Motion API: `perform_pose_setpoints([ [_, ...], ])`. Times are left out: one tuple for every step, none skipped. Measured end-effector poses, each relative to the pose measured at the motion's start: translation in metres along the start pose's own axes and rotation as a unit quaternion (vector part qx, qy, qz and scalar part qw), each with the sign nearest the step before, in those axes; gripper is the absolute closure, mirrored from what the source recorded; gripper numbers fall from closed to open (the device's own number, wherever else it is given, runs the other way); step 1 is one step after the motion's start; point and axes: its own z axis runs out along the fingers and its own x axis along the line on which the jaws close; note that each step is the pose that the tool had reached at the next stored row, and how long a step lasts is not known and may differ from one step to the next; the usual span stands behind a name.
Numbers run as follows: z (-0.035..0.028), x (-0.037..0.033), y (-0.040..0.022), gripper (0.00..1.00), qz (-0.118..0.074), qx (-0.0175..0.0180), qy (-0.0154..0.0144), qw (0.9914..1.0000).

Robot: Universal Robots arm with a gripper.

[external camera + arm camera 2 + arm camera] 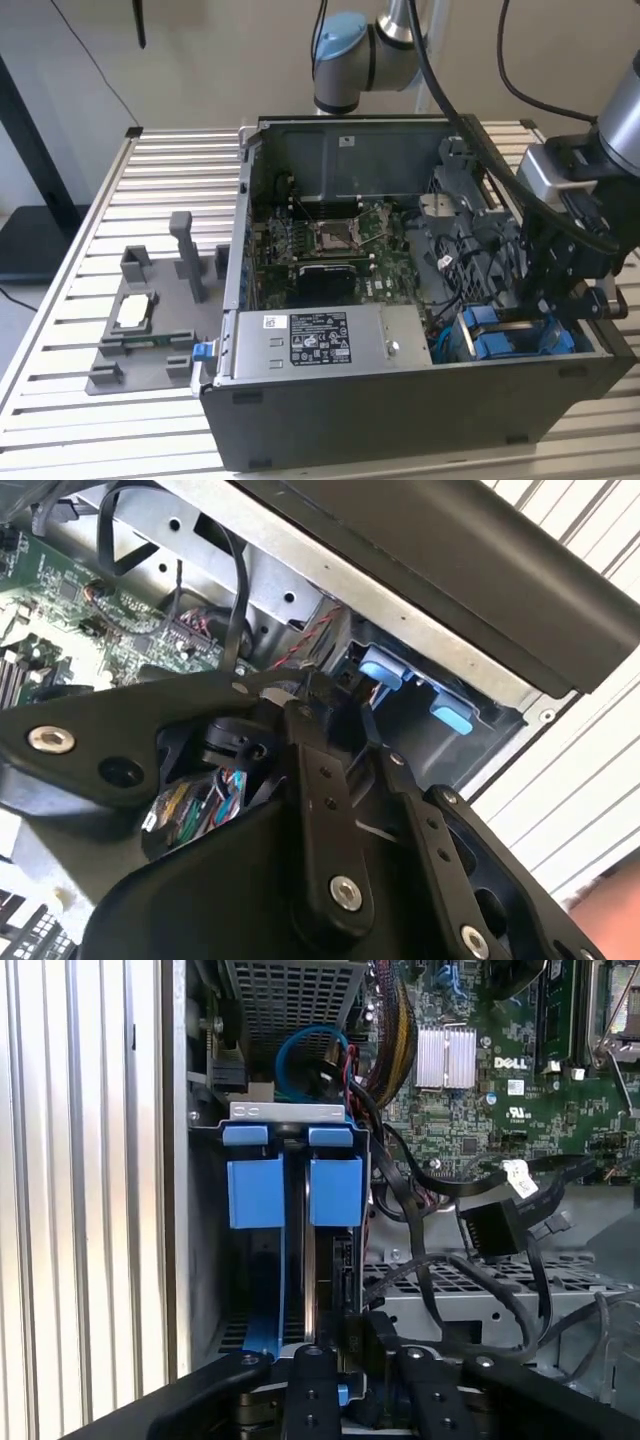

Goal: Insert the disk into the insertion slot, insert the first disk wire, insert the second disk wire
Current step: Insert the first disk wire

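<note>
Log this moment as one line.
disk: in insertion slot | gripper: at disk | black wire connector: loose beside slot

The black hand (360, 1360) sits right up against the drive cage, its linkage bars spread wide on either side. Just ahead of it the disk (335, 1192) stands edge-on in the insertion slot (285, 1112), with its two blue bracket tabs side by side at the far end of the bay. A blue cable (300, 1050) loops just beyond the slot. Off to one side of the hand, a black flat wire (495, 1232) ends in a plug that lies apart from the disk, above a perforated metal plate (480, 1290). Further out lies the green motherboard (500, 1110) with a small silver heatsink (445, 1057). On the hand's other side run the ribbed slats of the tabletop (80, 1160).
</note>
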Motion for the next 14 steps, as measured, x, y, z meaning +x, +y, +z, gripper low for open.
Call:
perform_pose_setpoints([
  [-0.0035,-0.0003,0.0001,0.73,0.000,0.0000,0.0002,1.00000],
  [-0.0081,-0.0008,0.0001,0.73,0.000,0.0000,0.0006,1.00000],
  [-0.0123,-0.0013,0.0002,0.73,0.000,0.0000,0.0003,1.00000],
  [-0.0168,-0.0018,0.0003,0.73,0.000,0.0000,0.0004,1.00000],
  [-0.0214,-0.0022,0.0004,0.73,0.000,0.0001,0.0006,1.00000],
  [-0.0254,-0.0027,0.0008,0.73,0.000,0.0001,0.0005,1.00000],
  [-0.0284,-0.0033,0.0012,0.73,0.000,0.0003,0.0004,1.00000],
  [-0.0309,-0.0040,0.0017,0.73,0.000,0.0007,0.0005,1.00000],
  [-0.0329,-0.0049,0.0025,0.73,0.000,0.0012,0.0005,1.00000],
  [-0.0341,-0.0060,0.0035,0.73,0.000,0.0018,0.0004,1.00000],
  [-0.0348,-0.0078,0.0046,0.73,0.000,0.0024,0.0003,1.00000],
  [-0.0353,-0.0101,0.0059,0.73,0.000,0.0029,0.0005,1.00000],
  [-0.0355,-0.0125,0.0072,0.73,0.000,0.0037,0.0004,0.99999],
  [-0.0359,-0.0151,0.0085,0.73,0.000,0.0049,0.0004,0.99999],
])
